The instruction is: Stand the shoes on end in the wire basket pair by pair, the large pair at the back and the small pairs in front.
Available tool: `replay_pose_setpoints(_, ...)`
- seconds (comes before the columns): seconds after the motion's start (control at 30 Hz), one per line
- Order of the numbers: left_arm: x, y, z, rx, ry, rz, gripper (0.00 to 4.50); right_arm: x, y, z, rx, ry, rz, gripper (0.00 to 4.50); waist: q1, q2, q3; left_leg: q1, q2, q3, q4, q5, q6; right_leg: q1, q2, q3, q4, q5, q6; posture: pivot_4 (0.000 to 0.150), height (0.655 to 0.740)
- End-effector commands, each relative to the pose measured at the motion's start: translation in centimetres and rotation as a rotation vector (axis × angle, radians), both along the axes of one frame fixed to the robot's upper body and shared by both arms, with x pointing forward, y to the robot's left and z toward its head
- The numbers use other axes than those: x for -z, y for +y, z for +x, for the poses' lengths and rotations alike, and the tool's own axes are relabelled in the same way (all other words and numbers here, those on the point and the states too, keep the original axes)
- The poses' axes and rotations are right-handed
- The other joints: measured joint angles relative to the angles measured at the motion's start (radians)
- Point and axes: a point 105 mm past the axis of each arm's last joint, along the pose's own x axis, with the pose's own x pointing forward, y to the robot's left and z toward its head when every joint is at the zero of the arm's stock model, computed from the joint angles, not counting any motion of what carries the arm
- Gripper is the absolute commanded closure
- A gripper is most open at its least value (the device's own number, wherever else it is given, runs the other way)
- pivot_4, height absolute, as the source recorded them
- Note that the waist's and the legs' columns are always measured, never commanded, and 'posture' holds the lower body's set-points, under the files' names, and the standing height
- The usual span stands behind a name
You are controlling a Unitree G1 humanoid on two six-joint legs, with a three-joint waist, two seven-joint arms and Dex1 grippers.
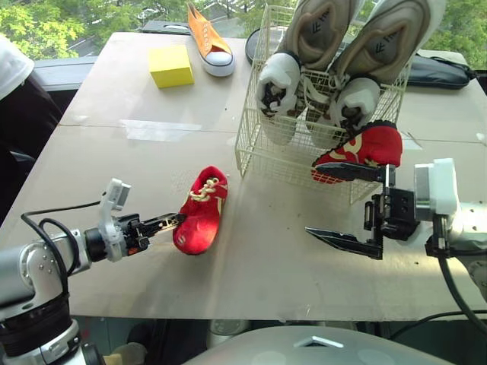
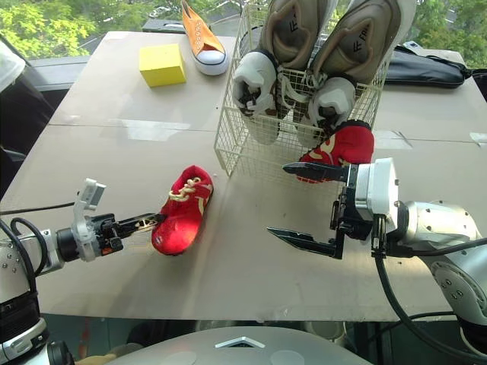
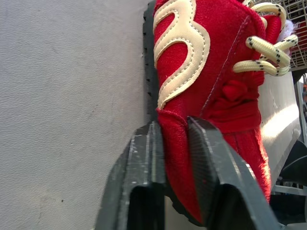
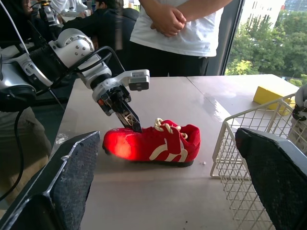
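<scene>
A white wire basket [image 1: 266,156] stands at the back of the table. A large grey and tan pair [image 1: 342,46] stands on end in its rear. One small red shoe [image 1: 365,148] sits at the basket's front right corner. Its mate, a red shoe [image 1: 202,209] with cream laces, lies on its sole on the table left of the basket. My left gripper [image 1: 179,220] is at that shoe's toe end, both fingers outside [image 3: 144,158]. My right gripper [image 1: 313,201] hangs open just in front of the basket, below the red shoe there, holding nothing.
An orange sneaker [image 1: 207,38] and a yellow block [image 1: 171,65] lie at the table's far left. A black bag [image 1: 437,72] lies behind the basket on the right. A person [image 4: 177,28] stands beyond the table's left side, their sleeve [image 1: 11,68] at the edge.
</scene>
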Motion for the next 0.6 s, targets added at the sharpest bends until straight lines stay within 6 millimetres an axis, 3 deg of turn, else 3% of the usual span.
replay_pose_setpoints(0.03, -2.5, 0.6, 0.2, 0.075, -0.023, 0.007, 1.78, -0.2, 0.1, -0.6, -0.008, -0.019, -0.005, 0.00, -0.001, 0.000, 0.000, 0.000, 0.000, -0.001, 0.000, 0.000, 0.000, 0.000, 0.001, 0.000, 0.000, 0.000, 0.000, 0.150, 0.7400)
replay_pose_setpoints(0.17, -3.3, 0.1, 0.6, 0.192, -0.012, 0.035, 1.78, -0.1, 0.1, -0.7, 0.000, -0.018, -0.011, 0.00, -0.003, 0.004, 0.002, -0.001, 0.000, -0.002, -0.001, 0.000, -0.001, 0.000, 0.002, 0.000, -0.001, 0.000, -0.001, 0.150, 0.7400)
replay_pose_setpoints(0.43, 0.8, -2.2, 2.7, 0.368, 0.009, 0.167, 1.78, -0.3, 0.2, -1.2, 0.042, -0.024, -0.016, 0.00, 0.000, 0.007, 0.002, -0.002, 0.000, -0.002, -0.001, 0.002, -0.004, 0.000, 0.001, 0.000, -0.002, 0.002, -0.004, 0.150, 0.7400)
replay_pose_setpoints(0.53, 1.7, -2.6, 3.1, 0.401, -0.008, 0.193, 2.59, -0.4, 0.1, -1.3, 0.055, -0.023, -0.023, 0.00, 0.008, 0.010, -0.001, -0.002, -0.001, -0.002, -0.001, 0.001, -0.003, 0.000, 0.000, 0.000, -0.002, 0.002, -0.004, 0.150, 0.7400)
replay_pose_setpoints(0.6, 0.3, -3.4, 3.1, 0.407, -0.107, 0.126, 3.48, -0.3, 0.1, -1.3, 0.061, -0.022, -0.030, 0.00, 0.016, 0.012, -0.002, -0.002, -0.001, -0.001, -0.001, 0.000, 0.000, 0.000, 0.000, 0.000, -0.002, 0.002, -0.004, 0.150, 0.7400)
